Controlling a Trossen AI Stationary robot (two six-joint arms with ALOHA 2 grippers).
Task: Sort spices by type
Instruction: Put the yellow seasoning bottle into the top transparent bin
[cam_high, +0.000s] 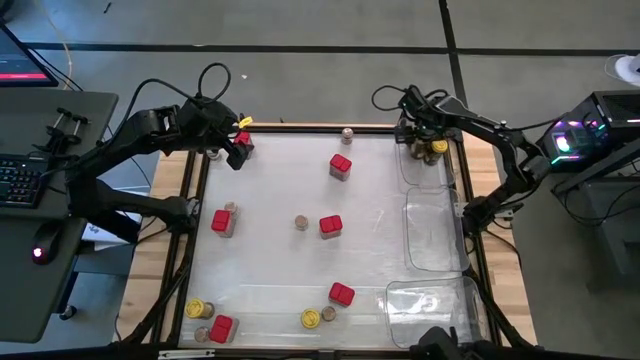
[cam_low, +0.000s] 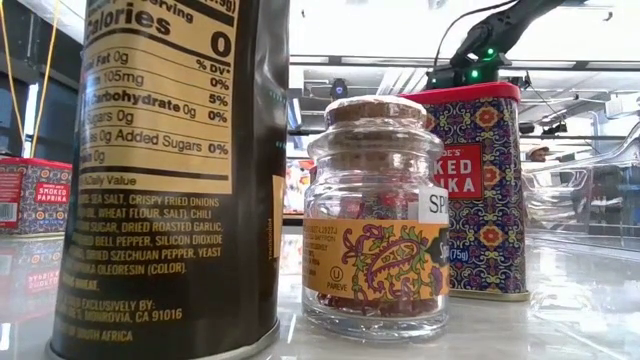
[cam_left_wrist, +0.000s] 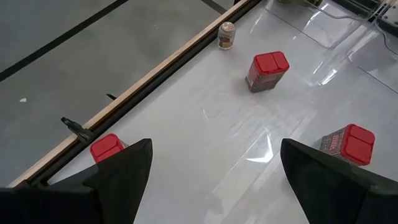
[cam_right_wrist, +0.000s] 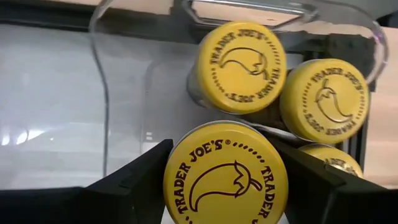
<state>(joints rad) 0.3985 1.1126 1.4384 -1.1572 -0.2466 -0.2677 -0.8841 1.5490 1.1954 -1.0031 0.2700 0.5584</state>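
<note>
In the high view, red tins (cam_high: 340, 165), yellow-lidded jars (cam_high: 198, 309) and small brown-topped jars (cam_high: 301, 222) stand scattered on the white table. My left gripper (cam_high: 238, 152) hovers open at the far left corner. In its wrist view (cam_left_wrist: 216, 149) a red tin (cam_left_wrist: 106, 148) stands beside one finger. My right gripper (cam_high: 425, 140) is over the far clear tray (cam_high: 412, 172) at the right edge. Its wrist view (cam_right_wrist: 227, 163) shows it shut on a yellow-lidded jar (cam_right_wrist: 225, 177), with other yellow-lidded jars (cam_right_wrist: 242, 65) standing in the tray behind. My right gripper holds the yellow-lidded jar by its lid rim (cam_right_wrist: 177, 177), pinched between the two fingers (cam_right_wrist: 140, 177), which come from above, pointing down. The jar is upright, held up over the clear tray, close to its neighbours. Its base is hidden by the lid.
Two more clear trays (cam_high: 432, 230) (cam_high: 425, 305) lie along the table's right edge. A wooden rim (cam_left_wrist: 155, 68) frames the table. In the low view a tall dark jar (cam_low: 170, 170), a cork-topped glass jar (cam_low: 378, 215) and a red tin (cam_low: 480, 190) stand close to the camera.
</note>
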